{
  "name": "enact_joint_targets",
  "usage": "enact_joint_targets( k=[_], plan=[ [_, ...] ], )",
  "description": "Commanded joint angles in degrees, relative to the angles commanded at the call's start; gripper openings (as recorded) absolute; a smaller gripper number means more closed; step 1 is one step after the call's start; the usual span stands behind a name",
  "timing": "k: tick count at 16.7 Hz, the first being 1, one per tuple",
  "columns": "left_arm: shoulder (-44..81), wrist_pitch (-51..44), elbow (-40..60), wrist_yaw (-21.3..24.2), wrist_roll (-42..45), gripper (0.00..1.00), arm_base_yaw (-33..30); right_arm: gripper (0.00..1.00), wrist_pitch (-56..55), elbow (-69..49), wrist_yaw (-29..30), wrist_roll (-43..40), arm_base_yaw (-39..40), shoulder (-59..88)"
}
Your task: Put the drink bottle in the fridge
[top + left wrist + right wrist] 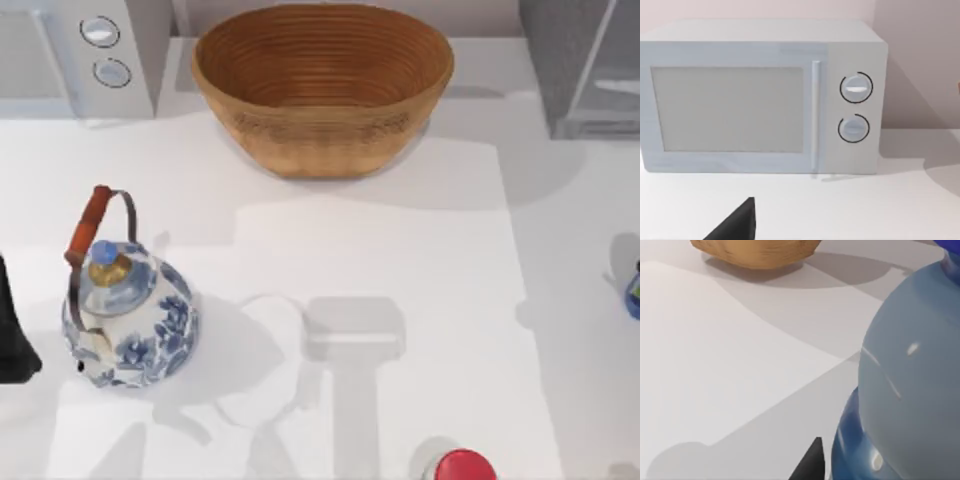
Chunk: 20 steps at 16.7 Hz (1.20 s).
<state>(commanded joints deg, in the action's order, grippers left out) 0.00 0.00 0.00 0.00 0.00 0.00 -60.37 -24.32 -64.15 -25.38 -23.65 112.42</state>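
My right hand (810, 465) sits right against the drink bottle (910, 390) at the table's (400, 260) right edge, its opening undeterminable, so I judge a centred, upright grasp is needed before carrying toward the fridge (580, 70) beyond; left arm parked.

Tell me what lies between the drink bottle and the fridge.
Bare white table in the top view: nothing stands between the drink bottle at the right edge and the fridge at the back right.

Kettle (135, 320) — blue-white floral; basket (322, 85) — tan
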Motion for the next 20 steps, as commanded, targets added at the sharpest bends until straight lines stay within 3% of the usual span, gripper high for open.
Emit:
enact_joint_targets(
  k=[12, 16, 20],
  plan=[
    [0.0, 0.0, 0.0, 0.0, 0.0, 1.00, 0.0, 0.01, 2.0, -1.9, -0.2, -1.0, -0.4, -1.1],
    [0.0, 0.0, 0.0, 0.0, 0.0, 1.00, 0.0, 0.01, 13.2, -9.2, -1.5, -7.3, -2.8, -3.6],
    [0.0, 0.0, 0.0, 0.0, 0.0, 1.00, 0.0, 0.01, 32.7, -17.2, -4.3, -18.1, -7.9, -4.5]
  ],
)
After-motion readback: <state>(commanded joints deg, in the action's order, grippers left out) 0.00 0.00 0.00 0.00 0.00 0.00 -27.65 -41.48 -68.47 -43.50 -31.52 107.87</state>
